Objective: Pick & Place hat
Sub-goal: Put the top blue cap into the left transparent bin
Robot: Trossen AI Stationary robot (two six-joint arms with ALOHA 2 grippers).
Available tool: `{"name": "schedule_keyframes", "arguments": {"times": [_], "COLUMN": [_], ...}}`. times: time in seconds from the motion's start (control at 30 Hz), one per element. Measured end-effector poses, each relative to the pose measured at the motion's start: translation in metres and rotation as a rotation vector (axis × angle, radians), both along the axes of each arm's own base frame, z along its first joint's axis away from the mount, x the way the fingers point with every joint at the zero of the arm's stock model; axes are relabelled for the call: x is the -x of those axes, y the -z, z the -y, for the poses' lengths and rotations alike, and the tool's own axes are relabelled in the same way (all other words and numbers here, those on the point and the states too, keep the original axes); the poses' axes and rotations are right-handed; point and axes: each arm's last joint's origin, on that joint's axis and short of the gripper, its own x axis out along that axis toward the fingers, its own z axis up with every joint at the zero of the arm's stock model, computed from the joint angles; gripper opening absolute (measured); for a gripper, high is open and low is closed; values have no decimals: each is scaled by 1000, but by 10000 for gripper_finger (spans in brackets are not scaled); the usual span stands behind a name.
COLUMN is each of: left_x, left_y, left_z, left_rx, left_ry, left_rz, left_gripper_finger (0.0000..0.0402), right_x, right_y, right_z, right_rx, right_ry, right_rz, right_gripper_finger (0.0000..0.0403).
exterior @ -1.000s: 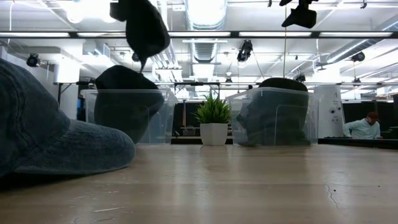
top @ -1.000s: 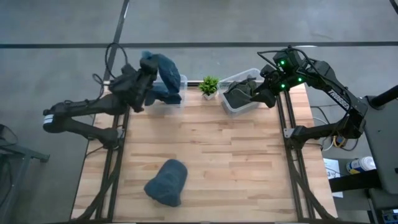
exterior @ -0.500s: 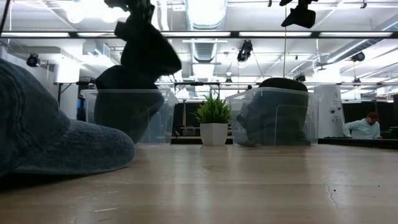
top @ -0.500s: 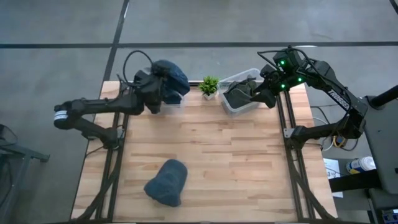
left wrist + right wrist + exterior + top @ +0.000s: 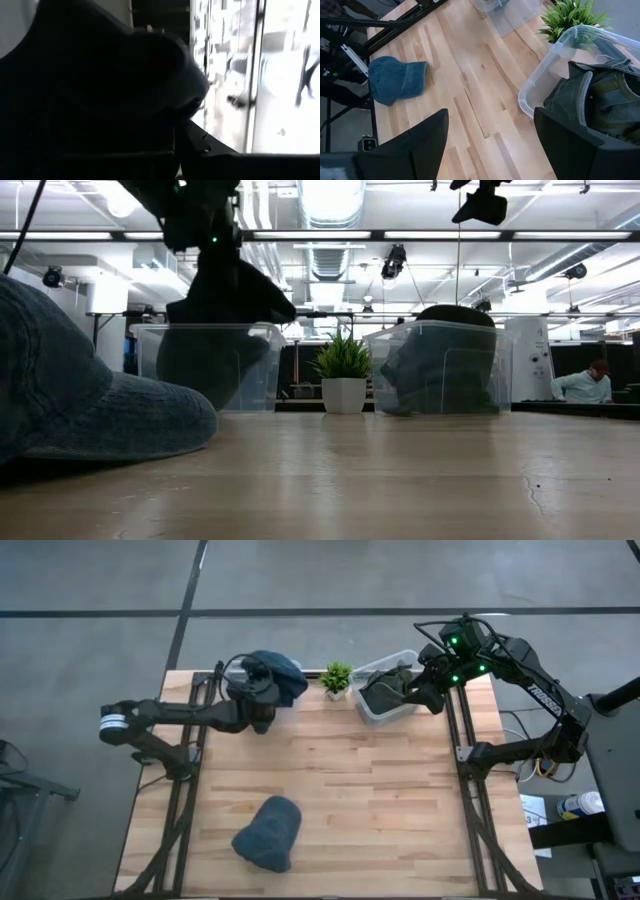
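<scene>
Dark hat [image 5: 100, 95] hides left gripper [image 5: 262, 700].

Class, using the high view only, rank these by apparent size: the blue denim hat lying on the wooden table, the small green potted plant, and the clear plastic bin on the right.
1. Clear plastic bin on the right and blue denim hat on the table: too alike to rank.
2. Small green potted plant, clearly smallest.

Your plant [image 5: 336, 677] sits between two bins [image 5: 262, 700] [image 5: 392, 690] at the table's far edge; a hat [image 5: 268, 832] lies near the front.
</scene>
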Motion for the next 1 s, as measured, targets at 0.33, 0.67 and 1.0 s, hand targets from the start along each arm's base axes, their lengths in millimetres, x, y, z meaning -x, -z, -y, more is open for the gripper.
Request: {"name": "schedule_keyframes", "arguments": {"times": [0.33, 0.67, 1.0], "left_x": [13, 34, 60], "left_y": [13, 17, -30], "left_z": [4, 11, 23], "left_rx": [-41, -27, 12], "left_ry": [-45, -77, 51], "left_rz": [231, 88, -259], "left_gripper_finger": [0, 0, 0], "right_x": [0, -1, -2], "right_y": [0, -1, -2], "right_z": [0, 1, 1], "right_rx": [-3, 1, 8], "right_ry": [5, 7, 9], "right_rz": [2, 10, 23], "right_gripper_finger": [286, 286, 286]}}
